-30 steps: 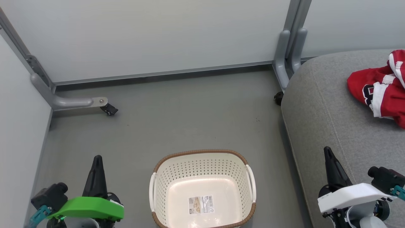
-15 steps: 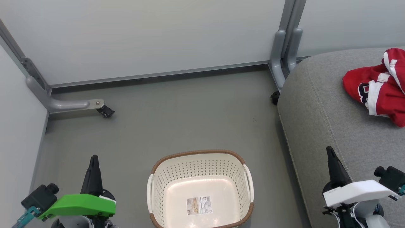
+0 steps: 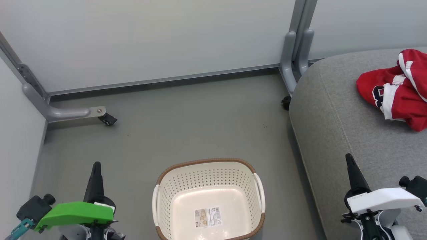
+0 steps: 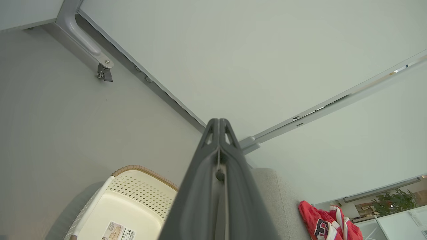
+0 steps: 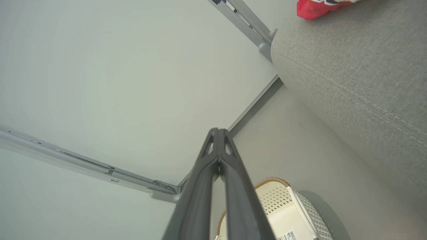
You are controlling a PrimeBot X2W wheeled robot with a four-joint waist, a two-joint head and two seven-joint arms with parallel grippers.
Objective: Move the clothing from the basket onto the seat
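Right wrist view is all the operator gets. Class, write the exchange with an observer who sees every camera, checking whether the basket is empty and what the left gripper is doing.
Operator: I see only a corner of the basket. Anything inside?
Observer: Head view shows the basket holding just a paper label on its floor.
Operator: And the left gripper?
Observer: Its jaws are shut on nothing, in the left wrist view.

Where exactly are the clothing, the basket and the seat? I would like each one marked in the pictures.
clothing point(image 3: 408, 104): head view, on its red fabric.
basket point(image 3: 203, 161): head view, on its brown far rim.
seat point(image 3: 347, 133): head view, on the bare grey cushion top.
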